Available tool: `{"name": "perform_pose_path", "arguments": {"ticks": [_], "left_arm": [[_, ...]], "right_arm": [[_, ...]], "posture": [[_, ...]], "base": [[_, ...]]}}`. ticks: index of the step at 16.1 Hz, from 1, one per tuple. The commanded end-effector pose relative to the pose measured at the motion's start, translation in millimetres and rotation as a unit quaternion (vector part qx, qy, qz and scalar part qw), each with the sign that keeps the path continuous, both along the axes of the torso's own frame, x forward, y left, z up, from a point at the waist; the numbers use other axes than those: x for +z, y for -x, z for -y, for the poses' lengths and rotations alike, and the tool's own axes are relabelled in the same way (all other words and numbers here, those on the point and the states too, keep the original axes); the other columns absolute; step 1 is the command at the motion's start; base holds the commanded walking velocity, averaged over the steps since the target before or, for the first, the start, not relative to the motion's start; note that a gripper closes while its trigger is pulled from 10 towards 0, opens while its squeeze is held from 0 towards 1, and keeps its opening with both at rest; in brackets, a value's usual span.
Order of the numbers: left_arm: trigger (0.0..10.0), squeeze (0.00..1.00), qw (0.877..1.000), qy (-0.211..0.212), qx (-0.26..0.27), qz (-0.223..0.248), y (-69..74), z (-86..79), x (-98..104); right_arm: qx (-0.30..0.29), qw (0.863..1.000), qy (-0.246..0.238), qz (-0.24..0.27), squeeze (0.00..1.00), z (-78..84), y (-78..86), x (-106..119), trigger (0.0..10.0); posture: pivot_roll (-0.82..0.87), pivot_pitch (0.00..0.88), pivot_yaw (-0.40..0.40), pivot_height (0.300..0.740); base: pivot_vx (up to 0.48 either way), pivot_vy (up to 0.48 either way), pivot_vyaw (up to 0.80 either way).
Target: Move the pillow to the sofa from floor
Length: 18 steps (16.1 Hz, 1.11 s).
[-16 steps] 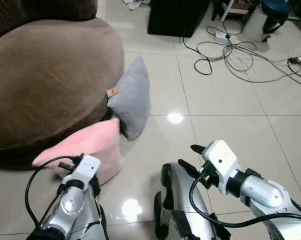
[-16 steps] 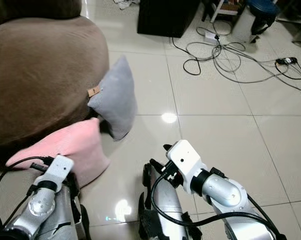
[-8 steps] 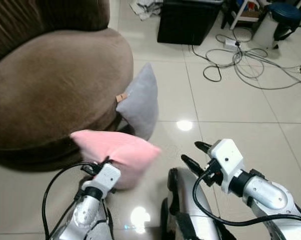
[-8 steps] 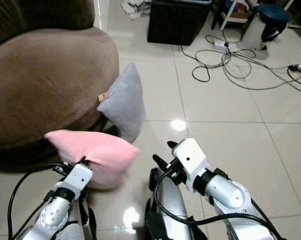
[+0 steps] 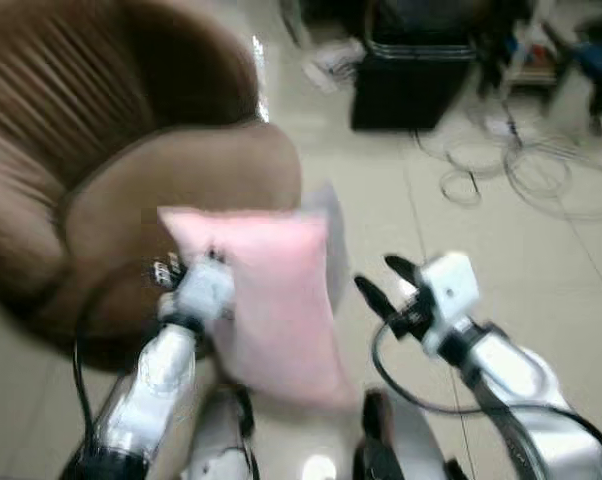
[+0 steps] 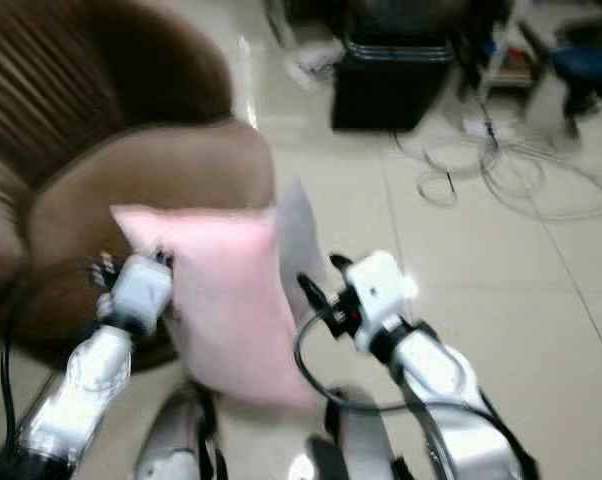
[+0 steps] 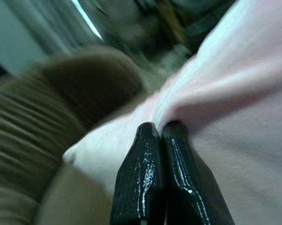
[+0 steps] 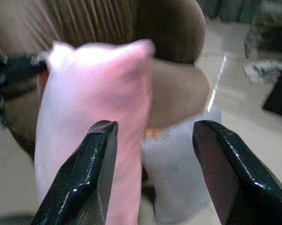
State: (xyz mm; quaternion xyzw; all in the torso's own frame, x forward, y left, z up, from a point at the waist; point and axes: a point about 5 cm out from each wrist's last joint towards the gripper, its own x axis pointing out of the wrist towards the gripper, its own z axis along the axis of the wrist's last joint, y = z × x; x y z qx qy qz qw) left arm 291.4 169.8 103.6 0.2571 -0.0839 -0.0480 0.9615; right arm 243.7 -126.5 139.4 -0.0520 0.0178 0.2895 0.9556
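Note:
The pink pillow [image 5: 276, 300] hangs in the air in front of the brown sofa [image 5: 131, 190], lifted off the floor. My left gripper [image 7: 162, 136] is shut on a fold of the pink pillow [image 7: 234, 93] near its upper left corner. My right gripper [image 5: 373, 280] stands open just right of the pillow, its fingers [image 8: 94, 168] spread wide with nothing between them. Partly hidden behind the pink one, a grey pillow [image 8: 183, 154] leans against the sofa's base.
A black box [image 5: 411, 85] stands on the tiled floor at the back. Loose cables [image 5: 521, 170] lie across the tiles at the right. The sofa's ribbed backrest [image 5: 51, 90] rises at the left.
My left arm has raised the pink pillow from near the floor to sofa-seat height. The head view has tilted up and blurred. My right gripper stays open beside the pillow.

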Motion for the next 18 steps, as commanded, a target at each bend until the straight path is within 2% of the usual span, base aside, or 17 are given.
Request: {"name": "perform_pose_path", "arguments": {"ticks": [1,3,5,7,8,9,10,12,14,18], "left_arm": [[0.0,0.00,0.999,0.031,0.007,0.015,-4.9,-3.4,21],[0.0,0.00,0.999,0.050,0.010,0.013,0.1,-3.3,26],[0.0,0.00,0.993,0.109,0.052,-0.004,14.4,-11.0,27],[0.0,0.00,0.987,0.144,0.071,-0.010,21.4,-19.3,33],[0.0,0.00,0.986,0.149,0.069,-0.011,22.6,-22.1,40],[0.0,0.00,0.987,0.145,0.061,-0.014,23.0,-22.6,45],[0.0,0.00,0.987,0.155,0.032,-0.023,23.6,-17.8,47],[0.0,0.00,0.988,0.151,-0.008,-0.036,22.5,-17.3,47],[0.0,0.00,0.987,0.155,-0.006,-0.046,19.8,-22.7,45],[0.0,0.00,0.985,0.167,-0.027,-0.044,4.3,-15.4,43]], "right_arm": [[-0.024,1.000,-0.003,-0.003,0.00,0.5,-9.6,-3,10.0],[-0.042,0.999,-0.002,-0.006,0.00,2.8,-15.7,-6,10.0],[-0.047,0.998,-0.019,-0.026,0.00,1.7,-22.3,-20,10.0],[-0.040,0.999,-0.014,-0.030,0.00,-6.9,-28.4,-30,10.0],[-0.041,0.999,-0.019,-0.029,0.00,-12.9,-34.5,-32,10.0],[-0.041,0.999,-0.013,-0.027,0.00,-17.3,-38.7,-33,10.0],[-0.033,0.999,0.024,-0.017,0.00,-22.3,-41.2,-34,10.0],[-0.045,0.999,0.005,-0.028,0.00,-30.1,-43.8,-35,10.0],[-0.059,0.998,-0.009,-0.038,0.00,-34.6,-44.6,-40,10.0],[-0.096,0.995,-0.005,-0.021,0.00,-26.7,-47.1,-32,10.0]], "posture": [[0.02,0.000,0.028,0.693],[0.03,0.000,0.023,0.708],[0.07,0.000,-0.006,0.728],[0.11,0.000,-0.020,0.740],[0.13,0.000,-0.016,0.740],[0.15,0.000,-0.019,0.740],[0.17,0.000,-0.024,0.740],[0.20,0.000,-0.016,0.740],[0.16,0.000,0.013,0.740],[0.09,0.000,0.047,0.740]], "base": [[0.000,0.000,0.00],[0.000,0.000,0.00],[0.000,0.000,0.00],[0.000,0.000,0.00],[0.000,0.000,0.00],[0.000,0.000,0.00],[0.000,0.000,0.00],[0.000,0.000,0.00],[0.000,0.000,0.00],[0.000,0.000,0.00]]}}
